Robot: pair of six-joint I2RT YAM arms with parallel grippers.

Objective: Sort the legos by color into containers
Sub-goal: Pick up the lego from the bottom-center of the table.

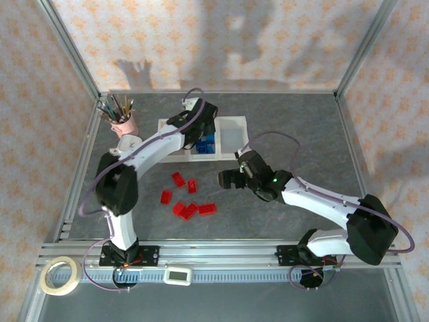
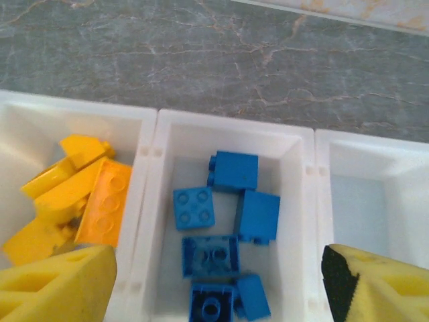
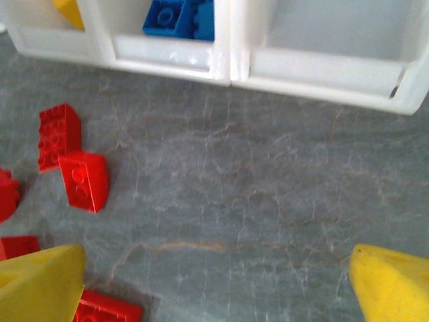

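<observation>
Three joined white bins [image 1: 234, 121] stand in a row at mid-table. In the left wrist view the left bin holds yellow-orange legos [image 2: 75, 196], the middle bin holds several blue legos [image 2: 222, 216], and the right bin [image 2: 367, 201] has none inside. My left gripper [image 2: 218, 288] hovers open over the middle bin, nothing between its yellow fingers [image 2: 64, 285]. Several red legos [image 1: 190, 198] lie loose on the table in front of the bins. My right gripper [image 3: 218, 285] is open above bare table, to the right of the red legos [image 3: 84, 180].
A pink cup of pens [image 1: 123, 121] stands left of the bins, with a small white cup [image 1: 127, 143] beside it. A roll of tape [image 1: 59, 275] lies on the near left rail. Metal frame posts border the table.
</observation>
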